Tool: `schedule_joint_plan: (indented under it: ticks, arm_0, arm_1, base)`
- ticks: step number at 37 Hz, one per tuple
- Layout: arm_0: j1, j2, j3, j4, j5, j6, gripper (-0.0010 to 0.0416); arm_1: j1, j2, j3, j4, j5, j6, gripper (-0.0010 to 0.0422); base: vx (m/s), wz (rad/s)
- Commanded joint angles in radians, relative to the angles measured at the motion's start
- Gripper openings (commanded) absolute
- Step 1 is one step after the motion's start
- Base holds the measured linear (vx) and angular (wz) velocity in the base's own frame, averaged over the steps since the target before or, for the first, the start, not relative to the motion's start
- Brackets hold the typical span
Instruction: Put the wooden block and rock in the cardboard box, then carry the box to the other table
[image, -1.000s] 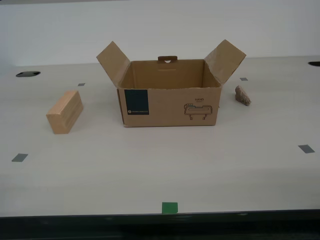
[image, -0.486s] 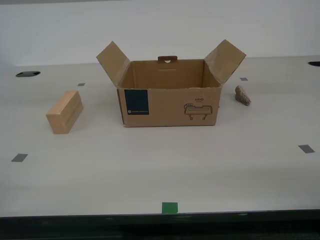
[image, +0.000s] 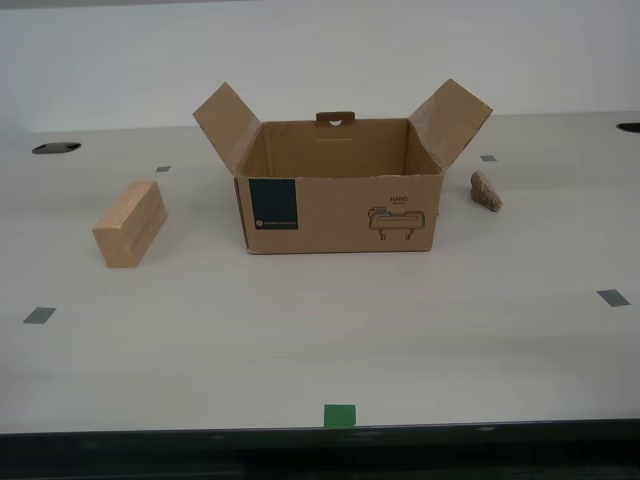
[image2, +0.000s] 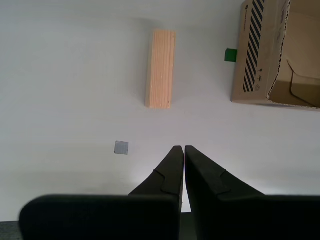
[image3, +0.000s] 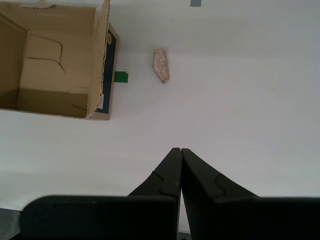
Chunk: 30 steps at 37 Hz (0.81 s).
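The cardboard box (image: 340, 195) stands open in the middle of the desk, flaps spread, nothing visible inside. The tan wooden block (image: 130, 222) lies at the exterior view's left of the box. The small grey-brown rock (image: 486, 190) lies at the exterior view's right of the box. No arm shows in the exterior view. My second gripper (image2: 183, 150) hangs shut and empty high above the desk, with the wooden block (image2: 160, 68) and a box (image2: 275, 55) side below it. My first gripper (image3: 180, 151) is also shut and empty, above the rock (image3: 161, 65) and the box (image3: 55, 60). The other table is out of view.
Grey tape squares (image: 612, 297) (image: 39, 315) mark the smooth off-white desk, and a green square (image: 339, 414) sits by its front edge. Dark cable holes (image: 55, 148) lie at the far corners. A white wall stands behind the desk.
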Motion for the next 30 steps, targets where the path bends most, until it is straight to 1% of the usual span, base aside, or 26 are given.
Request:
schedule_joint_plan:
  ticks: [1, 9, 11, 30]
  arm_0:
    - [0.001, 0.024, 0.041, -0.007, -0.003, -0.002, -0.0001]
    - [0.001, 0.064, 0.102, -0.007, -0.003, 0.003, 0.0000]
    - [0.001, 0.065, 0.103, -0.005, -0.003, 0.008, 0.0000]
    - [0.001, 0.065, 0.099, 0.011, -0.003, 0.008, 0.0000]
  arm_1:
    - [0.000, 0.000, 0.000, -0.003, 0.003, 0.013, 0.0000]
    - [0.000, 0.000, -0.001, 0.008, 0.003, 0.013, 0.0000]
    - [0.000, 0.000, -0.001, 0.008, 0.003, 0.013, 0.0000]
    - [0.000, 0.000, -0.001, 0.024, 0.003, 0.013, 0.0000]
  base:
    - [0.000, 0.000]
    - [0.000, 0.000]
    - [0.000, 0.000]
    - [0.000, 0.000]
